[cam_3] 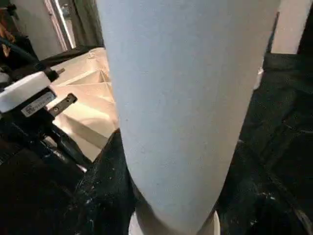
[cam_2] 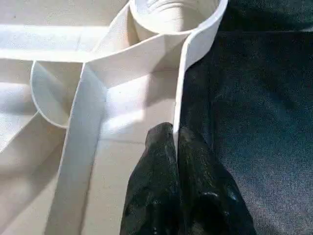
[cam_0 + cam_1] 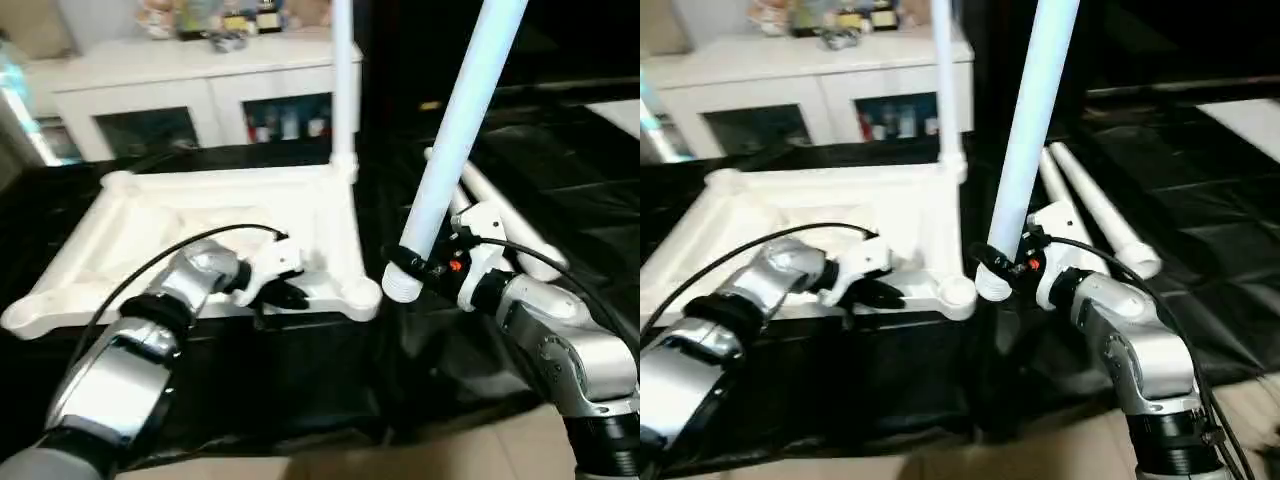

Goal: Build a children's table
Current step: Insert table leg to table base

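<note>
Left gripper (image 2: 175, 142) pinches the near rim of the upturned tabletop (image 3: 130, 225). Right gripper (image 3: 425, 265) holds a leg (image 3: 455, 130), tilted, beside the empty near corner socket (image 3: 362, 297).

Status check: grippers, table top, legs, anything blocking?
Left gripper shut on table top rim by the near socket. Right gripper holds a leg tilted beside it. One leg already upright; two legs lie behind. Socket clear.

White tabletop (image 3: 200, 235) upside down, ribs up; one leg (image 3: 343, 80) upright in far socket; another leg (image 3: 455, 130) tilted beside near socket; two legs (image 3: 1095, 205) lying flat.
</note>
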### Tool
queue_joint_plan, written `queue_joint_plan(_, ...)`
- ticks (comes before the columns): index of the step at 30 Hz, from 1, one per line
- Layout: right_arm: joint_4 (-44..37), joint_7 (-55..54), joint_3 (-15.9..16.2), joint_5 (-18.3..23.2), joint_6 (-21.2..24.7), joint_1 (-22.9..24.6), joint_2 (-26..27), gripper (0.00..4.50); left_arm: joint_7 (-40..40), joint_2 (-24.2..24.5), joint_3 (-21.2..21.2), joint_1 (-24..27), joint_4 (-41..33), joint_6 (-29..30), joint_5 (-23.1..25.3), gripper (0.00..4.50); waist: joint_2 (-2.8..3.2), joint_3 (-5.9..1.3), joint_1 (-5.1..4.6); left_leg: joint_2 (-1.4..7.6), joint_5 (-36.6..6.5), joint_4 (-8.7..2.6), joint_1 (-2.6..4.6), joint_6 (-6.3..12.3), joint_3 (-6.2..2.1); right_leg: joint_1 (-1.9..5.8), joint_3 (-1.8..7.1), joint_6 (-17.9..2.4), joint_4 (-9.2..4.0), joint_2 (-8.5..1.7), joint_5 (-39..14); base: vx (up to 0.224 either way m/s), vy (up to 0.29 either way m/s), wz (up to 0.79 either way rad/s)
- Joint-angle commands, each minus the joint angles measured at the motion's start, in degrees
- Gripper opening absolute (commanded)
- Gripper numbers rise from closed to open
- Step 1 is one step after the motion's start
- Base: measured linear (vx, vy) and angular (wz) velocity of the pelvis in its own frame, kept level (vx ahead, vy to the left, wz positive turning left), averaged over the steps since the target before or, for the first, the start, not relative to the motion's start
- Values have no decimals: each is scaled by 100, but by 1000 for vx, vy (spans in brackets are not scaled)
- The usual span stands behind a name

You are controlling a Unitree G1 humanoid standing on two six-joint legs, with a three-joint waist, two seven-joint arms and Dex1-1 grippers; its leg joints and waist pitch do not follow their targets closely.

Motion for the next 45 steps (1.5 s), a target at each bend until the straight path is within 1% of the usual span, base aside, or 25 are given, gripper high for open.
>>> queue_joint_plan(1, 103, 37, 78, 60, 1, -214, 92, 186, 56, 249, -57, 756, -526, 536, 73, 0, -195, -214, 16, 180, -2363, -521, -88, 65, -206, 206, 166, -465, -540, -409, -3605, 0, 0, 0)
queue_joint_plan(2, 135, 47, 94, 65, 4, -241, 117, 186, 75, 318, -47, 929, -890, 665, 81, 0, -217, -211, -14, 210, -2377, -550, -107, 42, -220, 209, 177, -488, -527, -421, -3549, -2, 17, -18)
queue_joint_plan(3, 144, 51, 100, 64, 3, -248, 123, 186, 82, 336, -44, 982, -1005, 712, 84, 0, -180, -182, -66, 185, -2491, -539, -91, 41, -208, 154, 168, -462, -577, -383, -3627, 0, 0, 0)
queue_joint_plan(4, 163, 60, 112, 63, 1, -261, 136, 186, 95, 372, -38, 1094, -1253, 813, 92, 0, -192, -190, -73, 171, -2597, -513, -17, 22, -193, 107, 178, -446, -610, -388, -3737, 0, 0, 0)
queue_joint_plan(5, 192, 73, 133, 55, -14, -273, 151, 186, 72, 400, -28, 1240, -1582, 933, 72, 0, -217, -193, -81, 162, -2543, -518, -31, 37, -182, 120, 179, -454, -622, -377, -3708, 0, 0, 0)
queue_joint_plan(6, 246, 94, 160, 33, -44, -298, 182, 186, 58, 437, -37, 1514, -2272, 1156, 40, 0, -185, -203, -63, 194, -2447, -549, -46, 27, -194, 136, 199, -532, -587, -386, -3465, 0, 0, 0)
queue_joint_plan(7, 246, 95, 160, 33, -44, -298, 182, 186, 58, 437, -38, 1516, -2279, 1158, 40, 0, -199, -216, -62, 224, -2337, -567, -56, 24, -188, 141, 225, -647, -553, -370, -3115, 0, 0, 0)
queue_joint_plan(8, 268, 106, 167, 27, -57, -313, 193, 186, 68, 450, -58, 1596, -2527, 1191, 35, 0, -211, -213, -53, 214, -2299, -556, -43, 49, -161, 117, 236, -690, -561, -351, -3005, 0, 0, 0)
queue_joint_plan(9, 276, 109, 169, 24, -59, -322, 199, 186, 76, 458, -63, 1630, -2639, 1201, 36, 0, -218, -234, -22, 212, -2150, -539, -19, 71, -127, 108, 271, -838, -525, -343, -2681, 0, 0, 0)
queue_joint_plan(10, 284, 112, 171, 22, -62, -331, 204, 186, 86, 464, -66, 1654, -2727, 1207, 37, 0, -212, -258, 15, 219, -1905, -535, -39, 95, -114, 146, 288, -958, -474, -342, -2301, 0, 0, 0)
queue_joint_plan(13, 376, 123, 166, -17, -143, -390, 235, 186, 363, 471, 8, 1706, -3153, 1257, 79, 0, -165, -285, 98, 217, -1401, -503, -40, 173, -62, 184, 302, -1205, -392, -326, -1440, 52, -9, 3)
queue_joint_plan(14, 400, 123, 162, -27, -166, -404, 245, 186, 473, 477, 33, 1720, -3267, 1292, 114, 0, -188, -294, 110, 203, -1267, -489, -62, 206, -57, 210, 300, -1237, -375, -326, -1284, 51, -14, 1)
queue_joint_plan(15, 408, 119, 158, -40, -191, -411, 249, 186, 597, 461, 84, 1718, -3383, 1385, 121, 48, -143, -320, 146, 201, -1015, -470, -58, 247, -52, 227, 300, -1316, -327, -325, -943, 0, 0, 0)
queue_joint_plan(17, 404, 96, 154, -60, -214, -407, 251, 186, 615, 455, 126, 1702, -3445, 1456, 89, 48, -142, -345, 187, 193, -716, -432, -66, 332, -40, 235, 295, -1419, -283, -305, -507, 0, 0, 0)
queue_joint_plan(18, 387, 73, 142, -79, -229, -388, 252, 186, 453, 500, 185, 1725, -3686, 1600, -53, 67, -110, -347, 227, 191, -628, -417, -56, 371, -31, 221, 295, -1469, -265, -293, -353, 0, 0, 0)
queue_joint_plan(19, 384, 70, 139, -79, -229, -383, 252, 186, 399, 517, 194, 1735, -3748, 1628, -90, 80, -127, -351, 239, 196, -568, -417, -73, 384, -39, 240, 293, -1512, -236, -295, -227, 0, 0, 0)
queue_joint_plan(20, 360, 59, 124, -61, -211, -363, 262, 186, 287, 579, 206, 1763, -3921, 1673, -148, 80, -102, -344, 242, 195, -597, -419, -73, 384, -38, 232, 288, -1520, -245, -289, -250, 0, 0, 0)
queue_joint_plan(23, 298, 72, 102, -5, -175, -324, 277, 186, 82, 713, 221, 1815, -4257, 1762, -251, 110, -97, -316, 229, 204, -911, -444, -53, 299, -32, 218, 286, -1506, -276, -282, -566, 0, 0, 0)
queue_joint_plan(24, 256, 81, 89, 29, -158, -294, 287, 186, 1, 796, 256, 1817, -4492, 1856, -328, 120, -77, -306, 235, 207, -1024, -450, -33, 247, -28, 207, 291, -1480, -288, -278, -703, 0, 0, 0)
queue_joint_plan(28, 229, 88, 78, 41, -151, -241, 287, 186, -63, 909, 321, 1752, -4862, 1840, -497, 146, -77, -284, 257, 207, -1206, -467, -26, 127, -30, 198, 296, -1411, -307, -278, -971, 0, 0, 0)
queue_joint_plan(30, 233, 78, 75, 30, -160, -212, 288, 186, -65, 934, 337, 1702, -4957, 1701, -525, 165, -81, -283, 264, 207, -1232, -473, -29, 99, -35, 200, 296, -1368, -310, -275, -1028, 0, 0, 0)
queue_joint_plan(33, 191, 56, 80, 41, -137, -183, 310, 186, -134, 949, 299, 1689, -5020, 1830, -569, 181, -96, -292, 265, 196, -1111, -461, -43, 104, -33, 213, 299, -1338, -294, -276, -919, 0, 0, 0)
queue_joint_plan(39, 175, 32, 98, 42, -120, -175, 341, 186, -144, 887, 189, 1640, -4807, 1777, -582, 183, -87, -303, 250, 181, -997, -444, -48, 148, -30, 218, 292, -1352, -285, -271, -818, 0, 0, 0)
queue_joint_plan(44, 163, 26, 114, 27, -113, -154, 340, 186, -105, 817, 6, 1472, -4376, 1605, -471, 183, -63, -309, 255, 178, -1054, -442, -40, 117, -36, 218, 290, -1339, -288, -268, -831, 0, 0, 0)
queue_joint_plan(45, 169, 25, 116, 22, -121, -148, 340, 186, -42, 759, -43, 1373, -4082, 1432, -397, 183, -76, -311, 254, 175, -1046, -437, -42, 122, -32, 221, 291, -1345, -287, -267, -783, 0, 0, 0)
